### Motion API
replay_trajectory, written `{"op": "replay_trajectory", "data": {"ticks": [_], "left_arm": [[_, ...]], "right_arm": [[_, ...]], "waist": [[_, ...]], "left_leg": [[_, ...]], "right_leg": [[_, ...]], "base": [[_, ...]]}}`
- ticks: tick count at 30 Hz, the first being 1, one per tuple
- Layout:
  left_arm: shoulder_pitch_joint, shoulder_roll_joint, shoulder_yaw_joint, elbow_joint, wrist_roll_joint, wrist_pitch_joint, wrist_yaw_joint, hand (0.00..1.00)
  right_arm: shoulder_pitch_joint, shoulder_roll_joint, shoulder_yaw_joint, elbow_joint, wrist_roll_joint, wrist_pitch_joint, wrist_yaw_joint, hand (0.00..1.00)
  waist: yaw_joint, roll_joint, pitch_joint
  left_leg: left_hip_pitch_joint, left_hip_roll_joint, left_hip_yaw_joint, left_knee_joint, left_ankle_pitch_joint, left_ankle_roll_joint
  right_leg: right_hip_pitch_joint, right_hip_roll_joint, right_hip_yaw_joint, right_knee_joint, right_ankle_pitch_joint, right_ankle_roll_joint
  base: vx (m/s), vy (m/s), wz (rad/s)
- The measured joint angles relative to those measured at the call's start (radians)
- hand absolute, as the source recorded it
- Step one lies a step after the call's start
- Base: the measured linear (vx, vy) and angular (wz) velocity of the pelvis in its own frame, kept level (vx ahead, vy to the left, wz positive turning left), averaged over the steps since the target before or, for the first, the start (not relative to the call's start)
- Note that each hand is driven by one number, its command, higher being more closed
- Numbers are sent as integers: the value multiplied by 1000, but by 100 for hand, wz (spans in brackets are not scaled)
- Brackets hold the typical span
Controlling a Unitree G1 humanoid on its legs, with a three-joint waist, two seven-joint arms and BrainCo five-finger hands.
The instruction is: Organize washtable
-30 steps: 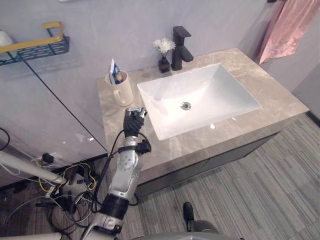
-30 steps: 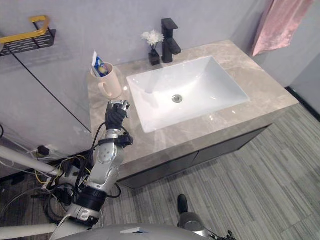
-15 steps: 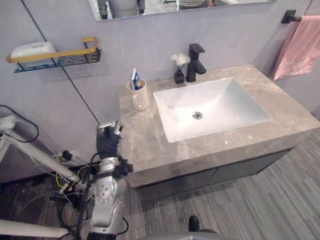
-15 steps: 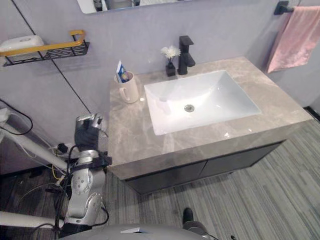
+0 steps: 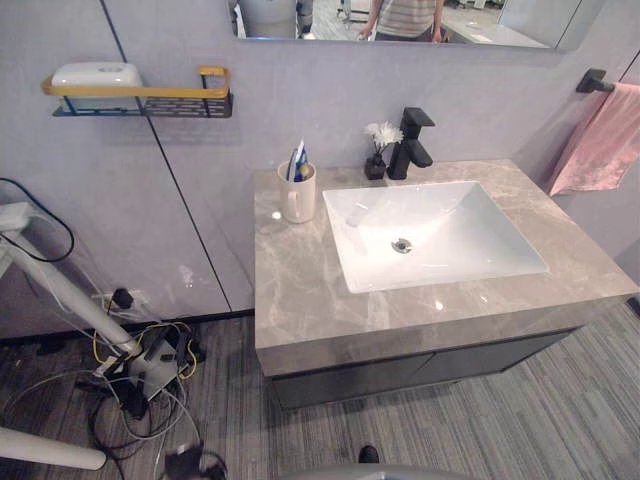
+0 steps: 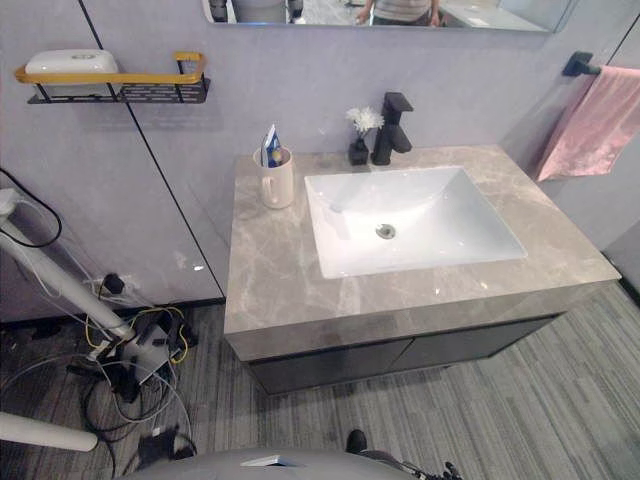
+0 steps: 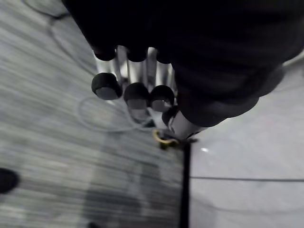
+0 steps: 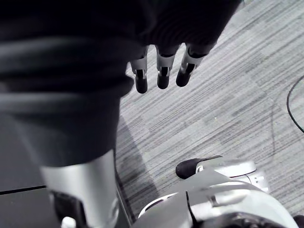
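Nothing is being held: the left hand [image 7: 137,95] is being kept curled, the right hand [image 8: 162,71] slack, both over the floor [image 8: 228,95]. The cup [image 5: 298,197] is being left on the surface [image 5: 300,290] at the sink's [image 5: 480,250] 10 o'clock. The left hand is being drawn down and away from it.

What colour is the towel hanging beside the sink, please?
The towel is pink; right eye view shows it best.

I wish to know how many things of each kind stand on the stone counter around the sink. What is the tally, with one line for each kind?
mug: 1
toothpaste tube, standing in the mug: 1
flower vase: 1
faucet: 1
Total: 4
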Motion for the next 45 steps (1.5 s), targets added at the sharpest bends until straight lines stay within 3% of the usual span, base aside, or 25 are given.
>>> {"op": "replay_trajectory", "data": {"ticks": [5,10,14,21,31,41,43,45], "left_arm": [[23,-30,25,86,-122,51,-82,0],[-1,2,-112,105,-58,59,-206,0],[-10,17,-200,110,-43,59,-246,0],[-41,41,-288,130,-31,64,-267,0],[-51,50,-287,142,-32,76,-289,0],[-89,52,-240,142,-12,77,-330,0],[-106,54,-240,141,-12,77,-330,0],[-130,51,-242,141,-12,76,-326,0]], "right_arm": [[-6,-3,-27,33,-1,10,1,0],[-6,-16,-26,37,-2,12,26,0],[-8,-24,-26,37,-2,12,40,0],[-10,-28,-27,39,0,32,48,0],[-36,-24,-79,72,3,51,80,0],[-54,-14,-162,71,78,54,136,0],[-67,-11,-159,69,79,52,137,0],[-90,-10,-149,51,80,44,137,0]], "waist": [[11,11,4],[12,28,10],[12,39,11],[12,43,12],[11,40,6],[8,42,-3],[5,35,-1],[-9,32,0]], "left_leg": [[18,2,25,-10,0,-1],[23,7,35,-12,-1,-4],[33,7,51,-16,-2,-6],[38,7,58,-19,-3,-7],[30,6,67,-37,-9,-14],[-7,8,72,-67,-5,-10],[-18,6,97,-65,-8,-8],[-52,6,161,-45,-17,1]], "right_leg": [[1,5,24,0,0,0],[2,12,37,0,-1,-1],[2,16,51,0,-2,0],[-2,19,60,0,-1,-1],[-23,20,64,0,-11,5],[-79,29,60,7,-18,4],[-102,32,82,8,-3,8],[-163,52,137,8,58,1]], "base": [[-19,1,-15],[-19,-19,-8],[3,4,-12],[7,2,-2],[0,0,0],[96,5,0],[80,55,-37],[9,96,-88]]}}
